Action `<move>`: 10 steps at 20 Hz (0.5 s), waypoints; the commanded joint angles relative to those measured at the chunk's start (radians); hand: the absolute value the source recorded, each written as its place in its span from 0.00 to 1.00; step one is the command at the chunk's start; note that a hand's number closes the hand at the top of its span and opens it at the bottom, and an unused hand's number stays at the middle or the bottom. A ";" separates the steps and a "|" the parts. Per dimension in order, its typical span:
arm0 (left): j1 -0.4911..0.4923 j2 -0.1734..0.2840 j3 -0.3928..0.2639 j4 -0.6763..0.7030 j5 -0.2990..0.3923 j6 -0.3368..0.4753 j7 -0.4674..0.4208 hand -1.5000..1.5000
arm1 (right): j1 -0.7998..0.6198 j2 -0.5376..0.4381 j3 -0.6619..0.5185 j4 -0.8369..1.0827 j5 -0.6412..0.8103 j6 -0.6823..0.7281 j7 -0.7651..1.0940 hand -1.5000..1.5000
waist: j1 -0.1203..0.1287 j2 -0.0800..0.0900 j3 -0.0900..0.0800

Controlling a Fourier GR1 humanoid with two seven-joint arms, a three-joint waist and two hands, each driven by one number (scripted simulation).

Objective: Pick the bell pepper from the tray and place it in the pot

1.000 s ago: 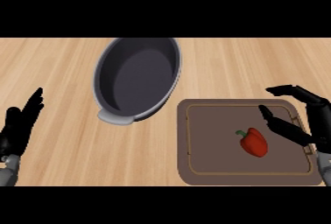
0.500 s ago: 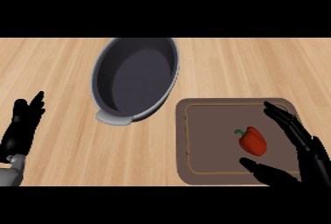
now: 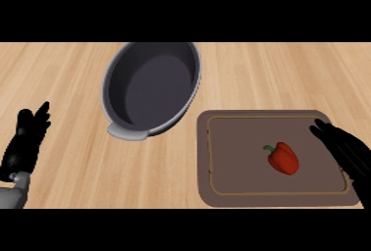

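i note the pepper (image 3: 284,158) lying right of centre in the tray (image 3: 217,196), untouched, my right hand (image 3: 349,149) spread at the tray's right edge, left hand (image 3: 25,142) resting open; i judge it light, glossy, slippery, best gripped across its body.

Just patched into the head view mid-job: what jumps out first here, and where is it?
The red bell pepper grabs the eye first, lying on the brown tray at lower right, with the right hand open over the tray's right edge beside it. Next is the big dark oval pot, holding nothing, up and to the left of the tray on the wooden counter. The left hand rests open at the lower left edge.
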 commanded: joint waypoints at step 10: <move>-0.017 -0.053 -0.008 0.013 -0.053 -0.017 -0.007 0.50 | -0.265 0.058 0.180 -0.095 -0.127 0.494 0.602 0.00 | 0.022 0.005 0.003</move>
